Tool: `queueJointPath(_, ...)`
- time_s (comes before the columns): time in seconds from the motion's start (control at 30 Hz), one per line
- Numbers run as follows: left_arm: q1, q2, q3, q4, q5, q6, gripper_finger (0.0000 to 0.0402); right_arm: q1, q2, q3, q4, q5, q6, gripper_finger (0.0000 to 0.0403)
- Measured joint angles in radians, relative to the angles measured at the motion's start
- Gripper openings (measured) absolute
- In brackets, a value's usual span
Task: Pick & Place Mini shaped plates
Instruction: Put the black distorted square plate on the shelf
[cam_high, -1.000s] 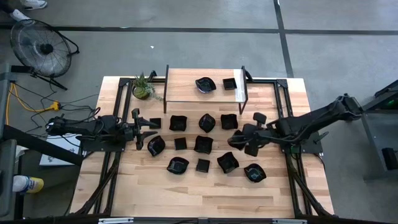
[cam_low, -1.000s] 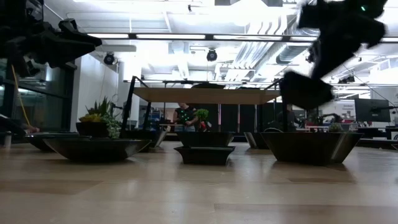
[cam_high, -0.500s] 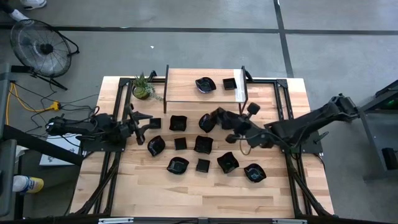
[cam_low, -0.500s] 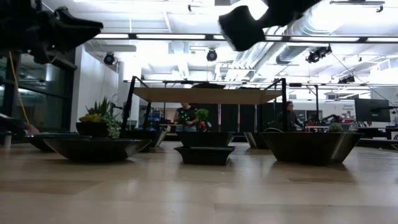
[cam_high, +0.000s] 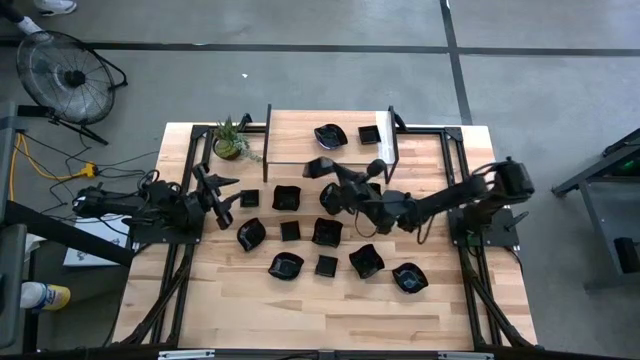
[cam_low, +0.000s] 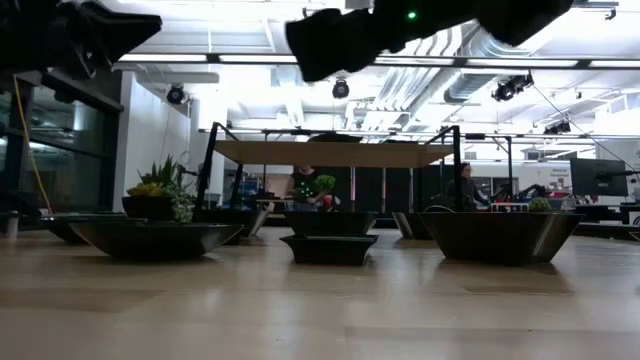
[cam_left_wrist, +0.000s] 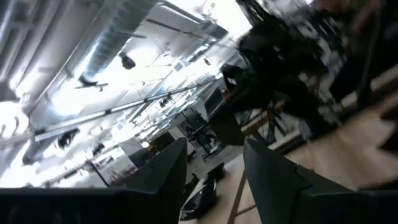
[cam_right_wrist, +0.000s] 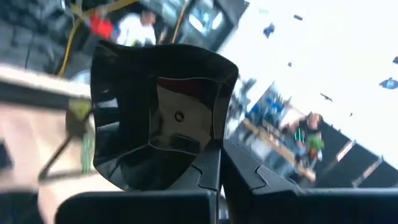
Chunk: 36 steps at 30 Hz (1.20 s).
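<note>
Right gripper (cam_high: 322, 170) has its jaws clamped on one mini plate (cam_right_wrist: 160, 112), held up in the air near the middle of the high view, just below the raised shelf (cam_high: 300, 140). Left gripper (cam_high: 222, 192) sits mid-left with jaws partly open, empty, and the other plates (cam_high: 327, 232) are scattered across the counter (cam_high: 300, 310) center.

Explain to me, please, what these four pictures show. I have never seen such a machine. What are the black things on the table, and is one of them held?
This is a robot with two dark arms at a wooden table. One picture looks down from above, one looks level across the tabletop, and two come from cameras on the wrists. Small glossy black plates lie on the table; two more sit on a raised shelf, beside a potted plant. The right gripper is shut on one black plate, lifted near the shelf. The left gripper waits open at the table's left side.
</note>
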Motion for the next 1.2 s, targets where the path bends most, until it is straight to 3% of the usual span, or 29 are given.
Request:
queueJointPath(0.2,0.000,0.126,0.000,0.122,-0.074,-0.118,0.0154,-0.046,0.067,0.000,0.150,-0.193,-0.057,0.0000)
queueJointPath(0.37,0.000,0.315,0.005,0.278,-0.091,-0.182,0.0154,-0.072,0.070,0.000,0.165,-0.213,-0.010,0.0000)
queueJointPath(0.5,0.001,0.500,0.064,0.299,-0.129,-0.207,0.0154,-0.089,0.070,0.000,0.172,-0.260,0.013,0.0000)
queueJointPath(0.77,0.001,0.911,0.204,0.618,-0.216,-0.063,0.0154,-0.115,0.070,0.000,0.209,-0.283,0.023,0.0000)
queueJointPath(0.9,0.001,1.080,0.300,0.674,-0.279,-0.001,0.0154,-0.131,0.070,0.000,0.214,-0.283,0.019,0.0000)
queueJointPath(1.2,0.001,1.263,0.490,0.687,-0.515,0.053,0.0154,-0.159,0.070,0.000,0.244,-0.276,-0.033,0.0000)
